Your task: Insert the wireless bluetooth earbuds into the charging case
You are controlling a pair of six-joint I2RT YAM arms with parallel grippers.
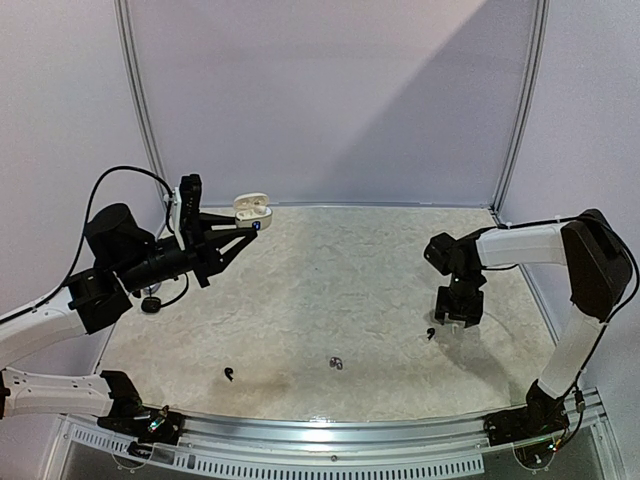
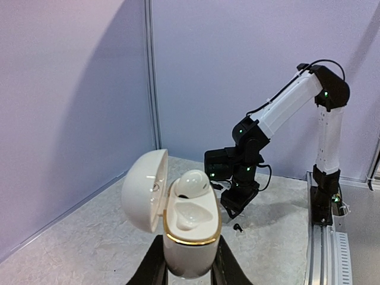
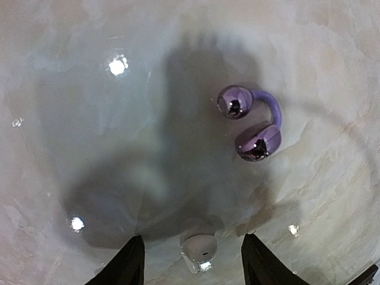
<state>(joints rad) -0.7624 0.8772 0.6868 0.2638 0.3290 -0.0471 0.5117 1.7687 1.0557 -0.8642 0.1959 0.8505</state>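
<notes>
Clamping the charging case (image 2: 191,237) by its lower body, the left gripper (image 2: 190,255) presses a finger against each flank, so the lid (image 2: 144,190) is free to stand open and the pockets face up and toward the right arm. A rounded white piece, judged to be a seated earbud (image 2: 191,183), fills the pocket farther from the fingers; the adjoining pocket (image 2: 189,215) is vacant. Well apart from the case, across the table (image 1: 330,280), the right gripper (image 3: 193,237) hangs low with its fingers (image 3: 127,264) apart, straddling a white earbud (image 3: 199,246) without touching it, a stance suited to a pinch from above. A purple earbud (image 3: 252,122) lies equally remote from the case. A black earbud (image 1: 430,333) lies just on the case side of the right gripper.
</notes>
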